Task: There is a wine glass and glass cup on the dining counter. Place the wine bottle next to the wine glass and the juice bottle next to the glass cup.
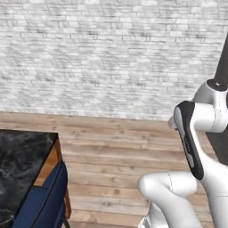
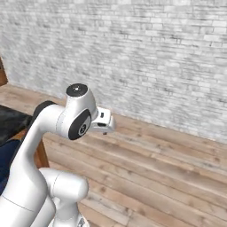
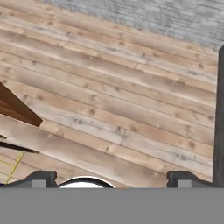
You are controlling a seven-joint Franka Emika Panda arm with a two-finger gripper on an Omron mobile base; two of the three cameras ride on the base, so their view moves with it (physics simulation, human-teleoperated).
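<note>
A corner of the dining counter [image 1: 22,160], black and marble-veined with a wood edge, lies at the lower left of the left base view; its dark top [image 2: 9,120] also shows at the left edge of the right base view. The wine glass, the glass cup, the wine bottle and the juice bottle are out of view. My gripper [image 3: 113,178] hangs open over bare plank floor, away from the counter, its two dark fingertips [image 3: 43,177] wide apart with nothing between them. The white hand [image 2: 102,120] juts out from the raised arm.
A blue stool [image 1: 46,198] is tucked against the counter's end. Wooden plank floor [image 1: 116,156] runs to a whitish brick wall [image 1: 111,53]. A brown wooden corner [image 3: 17,109] enters the hand view at left, and a dark upright edge [image 3: 220,113] runs down its right.
</note>
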